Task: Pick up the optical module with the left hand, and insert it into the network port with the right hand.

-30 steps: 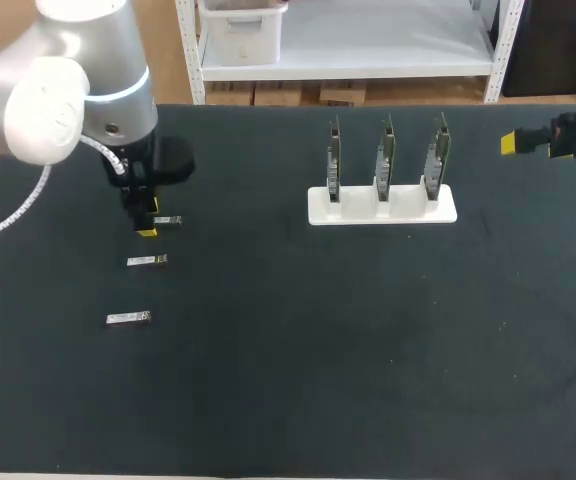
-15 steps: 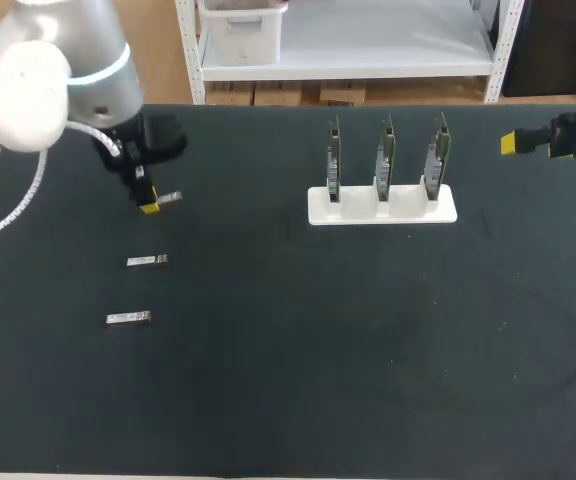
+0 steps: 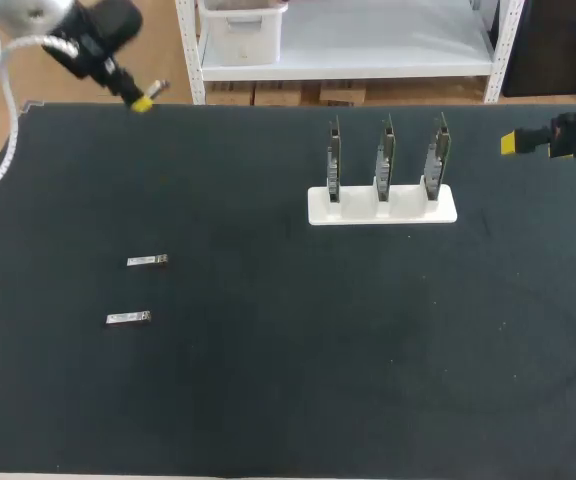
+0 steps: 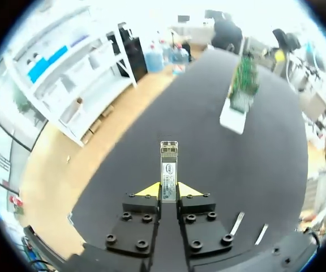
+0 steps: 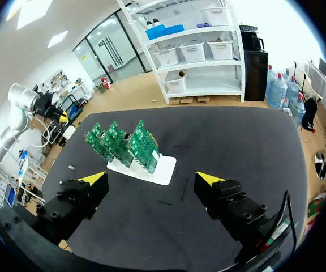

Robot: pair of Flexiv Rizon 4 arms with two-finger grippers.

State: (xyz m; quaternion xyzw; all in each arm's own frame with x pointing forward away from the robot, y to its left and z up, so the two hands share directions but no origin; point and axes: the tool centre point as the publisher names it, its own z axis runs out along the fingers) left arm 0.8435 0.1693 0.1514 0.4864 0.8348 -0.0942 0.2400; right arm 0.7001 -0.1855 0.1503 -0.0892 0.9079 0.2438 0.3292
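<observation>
The module [image 4: 168, 165] was clamped between the left gripper's [image 4: 168, 190] fingers, jutting ahead of them, high over the black table's [image 3: 288, 400] far left corner. Two spare modules [image 3: 147, 261] lay flat on its left side. Three boards [image 3: 384, 150] stood upright in a white stand [image 3: 382, 208] right of centre. The right gripper [image 5: 151, 180] hung spread wide, holding nothing, at the right edge.

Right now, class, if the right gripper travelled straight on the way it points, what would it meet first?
Probably the white stand holding the green circuit boards, which lies ahead of the right gripper, its fingers open, with only bare table between. Depth is unclear.
</observation>
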